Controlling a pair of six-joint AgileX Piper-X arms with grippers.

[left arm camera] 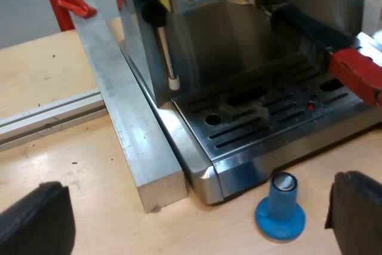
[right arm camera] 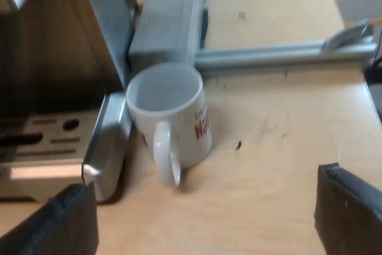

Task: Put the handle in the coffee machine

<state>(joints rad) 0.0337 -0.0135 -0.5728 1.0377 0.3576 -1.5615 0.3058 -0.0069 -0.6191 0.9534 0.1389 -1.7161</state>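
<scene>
Left wrist camera sits low over the pale wooden tabletop (left arm camera: 42, 70), close in, facing the front of the stainless-steel espresso machine (left arm camera: 239, 46) at a slant, its slotted metal drip tray (left arm camera: 250, 117) near. Right wrist camera is higher, looking steeply down at the white ceramic mug (right arm camera: 179, 129) beside the tray's corner. Shared: drip tray and tabletop.
</scene>
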